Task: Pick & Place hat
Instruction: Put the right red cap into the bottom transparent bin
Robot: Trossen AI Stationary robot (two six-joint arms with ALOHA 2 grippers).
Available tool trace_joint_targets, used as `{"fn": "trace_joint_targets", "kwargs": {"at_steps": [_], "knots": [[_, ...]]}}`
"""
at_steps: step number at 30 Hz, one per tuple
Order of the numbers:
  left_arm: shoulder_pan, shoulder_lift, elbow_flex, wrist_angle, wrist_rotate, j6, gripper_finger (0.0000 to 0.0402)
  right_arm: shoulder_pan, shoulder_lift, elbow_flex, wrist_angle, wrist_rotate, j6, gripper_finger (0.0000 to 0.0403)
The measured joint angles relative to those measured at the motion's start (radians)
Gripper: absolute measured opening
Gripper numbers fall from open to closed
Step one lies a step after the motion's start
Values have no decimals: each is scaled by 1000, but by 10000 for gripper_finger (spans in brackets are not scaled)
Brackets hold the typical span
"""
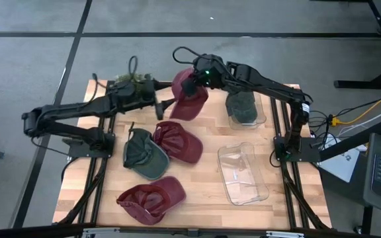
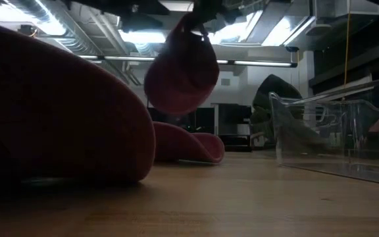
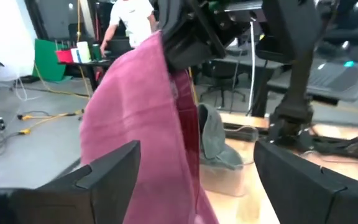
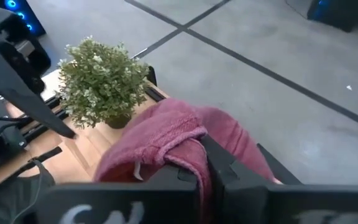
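Observation:
My right gripper (image 1: 194, 80) is shut on a maroon hat (image 1: 189, 100) and holds it in the air over the table's far middle. The hat also hangs in the low view (image 2: 181, 72). My left gripper (image 1: 159, 108) is open, just left of that hat. In its wrist view the hat (image 3: 135, 118) hangs between its two fingers (image 3: 107, 174). Two more maroon hats (image 1: 177, 141) (image 1: 152, 198) and a green hat (image 1: 144, 153) lie on the table. Another green hat (image 1: 242, 106) lies in a clear bin. My right gripper pinches a bunched fold at the maroon hat's upper edge (image 4: 188, 144) between its two fingers, coming from above. The hat hangs below the fingers (image 2: 181, 72), lifted clear of the table. My left gripper: I cannot tell whether its fingers touch the hat.
An empty clear bin (image 1: 243, 173) stands on the table's right near side. The bin with the green hat (image 1: 260, 116) is farther back. A small potted plant (image 1: 132, 80) stands at the far edge behind my left gripper. Bare wood shows at the near right corner.

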Motion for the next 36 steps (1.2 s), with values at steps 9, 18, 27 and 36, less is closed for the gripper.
{"fn": "trace_joint_targets", "kwargs": {"at_steps": [9, 18, 27, 36], "knots": [[-58, 192, 123, -26, -264, 155, 311, -9, 14, -1, -5, -18, 19, 0], [-73, 287, 158, 11, -494, 216, 311, -13, 14, -1, -5, -34, 19, 0], [-72, 260, 158, -5, -648, 361, 236, -13, 14, -1, -13, -73, 16, 0], [-71, 261, 158, -11, -668, 462, 28, -13, 14, -1, -14, -162, 15, 25]]}}
